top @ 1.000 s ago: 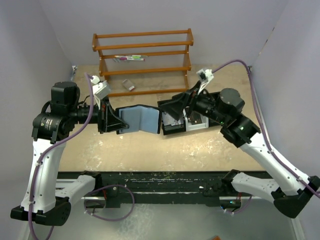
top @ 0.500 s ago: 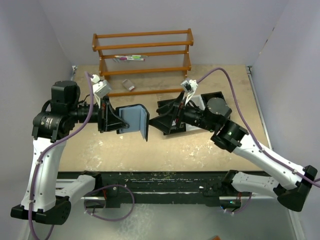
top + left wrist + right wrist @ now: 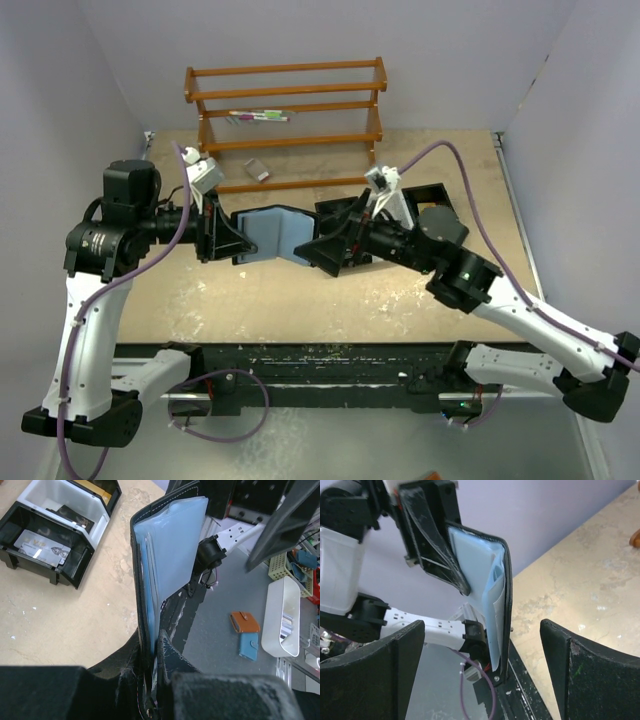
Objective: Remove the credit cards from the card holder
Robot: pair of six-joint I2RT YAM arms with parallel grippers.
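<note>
Tan tabletop point(image 3: 300, 300): left jaws clamp card holder point(image 3: 275, 235) (blue lining showing); right jaws spread, near it.

Card holder point(image 3: 167, 555) base seemingly behind fingers point(image 3: 50, 690)

Over the desk's middle the card holder point(image 3: 275, 235) hangs between left gripper point(image 3: 238, 243) and right gripper point(image 3: 316, 252), tray point(image 3: 81, 564) behind the latter, rack point(image 3: 285, 100) along the far edge.
</note>
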